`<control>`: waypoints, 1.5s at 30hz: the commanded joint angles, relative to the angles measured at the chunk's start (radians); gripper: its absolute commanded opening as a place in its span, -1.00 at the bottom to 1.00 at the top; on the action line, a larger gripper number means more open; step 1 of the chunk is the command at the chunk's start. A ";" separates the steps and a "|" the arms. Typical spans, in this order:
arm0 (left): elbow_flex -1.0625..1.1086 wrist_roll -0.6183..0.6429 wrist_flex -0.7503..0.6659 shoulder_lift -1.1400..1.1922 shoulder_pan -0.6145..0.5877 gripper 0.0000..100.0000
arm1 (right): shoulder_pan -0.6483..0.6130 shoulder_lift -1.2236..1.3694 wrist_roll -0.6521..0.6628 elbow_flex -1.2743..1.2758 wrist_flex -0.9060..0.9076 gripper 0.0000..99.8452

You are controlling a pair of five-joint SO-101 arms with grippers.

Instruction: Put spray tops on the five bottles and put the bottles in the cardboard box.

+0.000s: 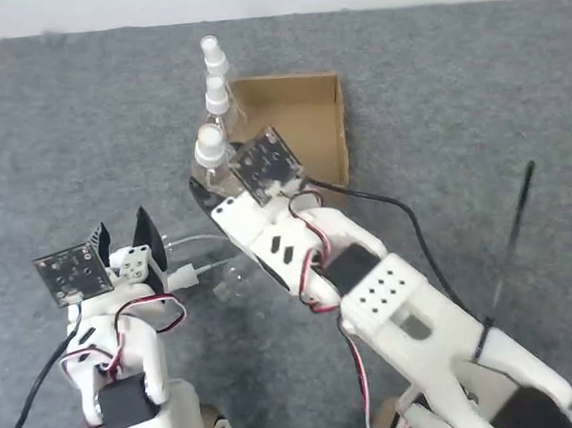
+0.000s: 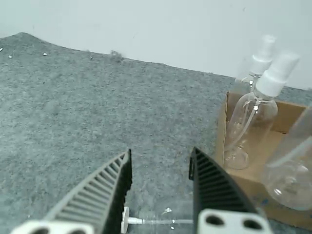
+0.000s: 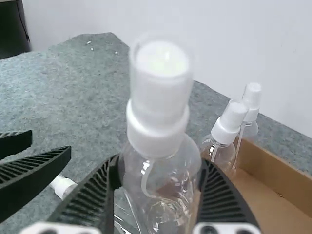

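Note:
My right gripper [image 3: 156, 200] is shut on a clear bottle [image 3: 158, 161] that carries a white spray top [image 3: 158, 92]. It holds the bottle [image 1: 212, 165] upright beside the near left corner of the cardboard box [image 1: 303, 122]. Two more topped bottles [image 1: 217, 95] [image 1: 212, 52] stand along the box's left side, also in the left wrist view [image 2: 251, 122]. My left gripper [image 1: 125, 236] is open above the mat, with nothing between its fingers [image 2: 109, 192]. Beneath its fingers a clear bottle [image 1: 209, 253] with its spray top on lies on its side.
A grey felt mat [image 1: 457, 109] covers the table. A black cable [image 1: 406, 213] runs from the right arm past the box's near corner, and a thin black cable rises from the arm at the right. A white wall [image 2: 146, 24] rises behind the mat.

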 commanded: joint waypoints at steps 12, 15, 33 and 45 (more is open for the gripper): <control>-0.010 -0.005 -0.014 -0.018 -0.005 -0.64 | 0.064 0.220 0.003 -0.155 -0.217 -0.86; -0.010 -0.005 -0.014 -0.018 -0.005 -0.64 | 0.064 0.263 0.003 -0.155 -0.257 -0.86; -0.010 -0.005 -0.014 -0.018 -0.005 -0.64 | 0.113 0.438 0.005 -0.213 -0.360 -0.86; -0.010 -0.005 -0.014 -0.018 -0.005 -0.64 | 0.088 0.535 0.002 -0.235 -0.361 -0.86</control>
